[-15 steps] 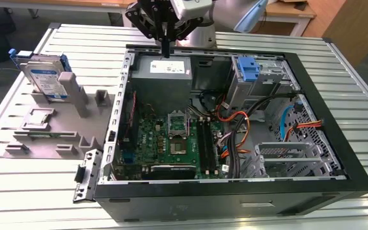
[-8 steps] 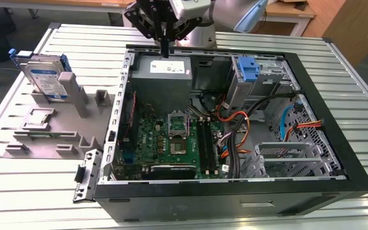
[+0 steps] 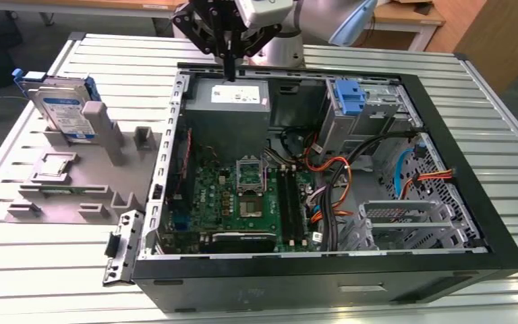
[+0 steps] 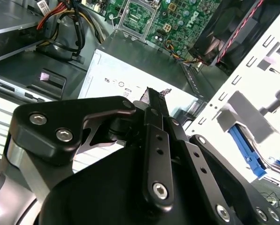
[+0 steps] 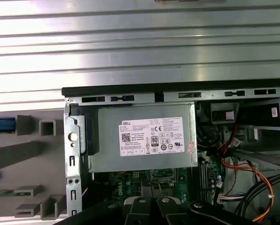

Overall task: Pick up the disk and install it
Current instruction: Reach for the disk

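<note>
Silver-grey disk in its blue carrier stands upright in the grey holder on the counter, at the exterior view's left of the open PC case. Jaws are pinched shut on nothing over the power supply inside the case, well apart from the disk

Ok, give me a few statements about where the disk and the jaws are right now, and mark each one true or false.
The disk stands upright in the grey holder beside the computer case. True.
The jaws grip the disk. False: they hang shut and empty above the power supply.
A blue bracket sits inside the case. True.
The case is closed. False: it lies open, motherboard exposed.
</note>
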Robot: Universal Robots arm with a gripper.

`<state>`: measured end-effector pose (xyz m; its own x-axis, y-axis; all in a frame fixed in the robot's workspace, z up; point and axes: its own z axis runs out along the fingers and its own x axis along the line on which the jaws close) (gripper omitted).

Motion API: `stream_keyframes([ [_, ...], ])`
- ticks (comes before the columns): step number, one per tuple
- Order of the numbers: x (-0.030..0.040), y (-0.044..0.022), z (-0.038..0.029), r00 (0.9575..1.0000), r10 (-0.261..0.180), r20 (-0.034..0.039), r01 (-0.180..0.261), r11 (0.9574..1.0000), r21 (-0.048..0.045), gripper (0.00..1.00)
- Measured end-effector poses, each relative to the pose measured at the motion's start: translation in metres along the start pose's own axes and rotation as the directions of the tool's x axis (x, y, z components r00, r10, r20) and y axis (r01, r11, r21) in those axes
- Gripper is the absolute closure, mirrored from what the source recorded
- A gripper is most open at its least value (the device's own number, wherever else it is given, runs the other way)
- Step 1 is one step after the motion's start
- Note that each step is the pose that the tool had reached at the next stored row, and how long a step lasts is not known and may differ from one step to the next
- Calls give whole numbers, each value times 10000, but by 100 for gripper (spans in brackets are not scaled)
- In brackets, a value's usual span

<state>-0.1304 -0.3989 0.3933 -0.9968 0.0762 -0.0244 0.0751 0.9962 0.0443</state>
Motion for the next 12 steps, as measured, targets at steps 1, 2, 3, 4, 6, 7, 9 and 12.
stream_keyframes([
  [1,6,0,0,10000,0,1,0,10000,-1,90],
  [2,10,0,0,10000,1,0,-1,10000,0,90],
  [3,11,0,0,10000,0,1,0,10000,-1,90],
  [4,13,-1,0,10000,0,0,0,10000,0,90],
  [6,14,-1,0,10000,1,1,-1,10000,0,90],
  [7,16,-1,0,10000,1,0,-1,10000,0,90],
  [9,21,-1,0,10000,1,0,-1,10000,0,90],
  [12,28,-2,0,10000,1,0,-1,10000,0,90],
])
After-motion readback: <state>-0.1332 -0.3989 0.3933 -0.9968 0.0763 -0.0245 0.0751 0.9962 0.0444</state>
